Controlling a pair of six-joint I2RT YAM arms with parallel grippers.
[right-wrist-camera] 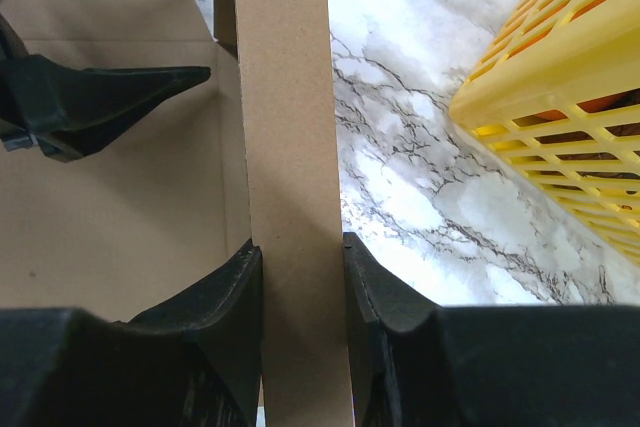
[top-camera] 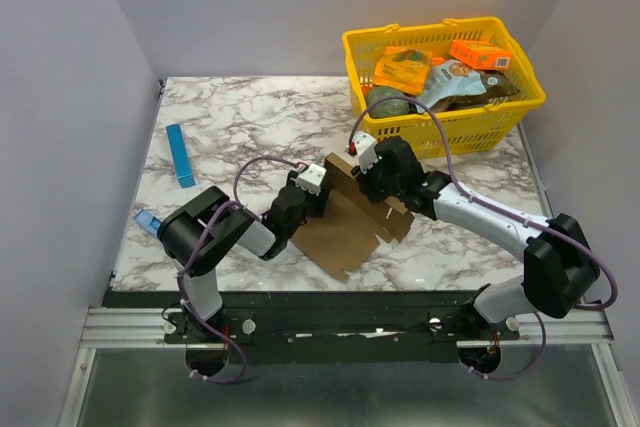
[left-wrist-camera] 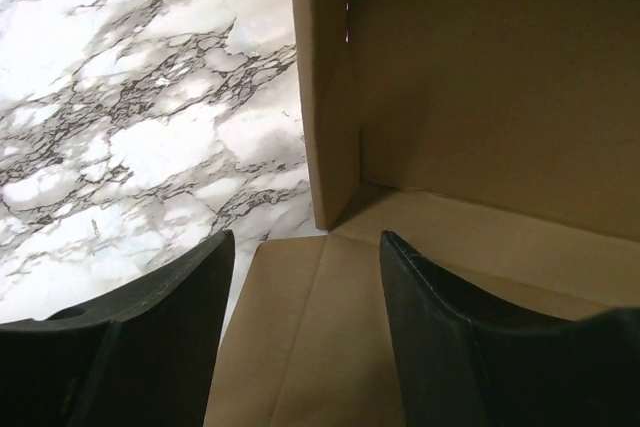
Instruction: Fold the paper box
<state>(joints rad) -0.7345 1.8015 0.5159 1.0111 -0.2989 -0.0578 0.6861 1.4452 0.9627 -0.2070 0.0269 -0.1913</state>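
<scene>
Right hand (right-wrist-camera: 300, 247) clamped on one paper box (top-camera: 345, 232) | left hand (left-wrist-camera: 305, 247) apart

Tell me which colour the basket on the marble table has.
Yellow. The basket shows best in the top external view.

Probably a robotics lab test cell: plain grey walls (top-camera: 60, 97) box in a marble-patterned table (top-camera: 250, 127), robot arms (top-camera: 490, 217) bolted to an aluminium rail (top-camera: 130, 329), and a yellow basket (top-camera: 490, 125) of grocery props.
</scene>
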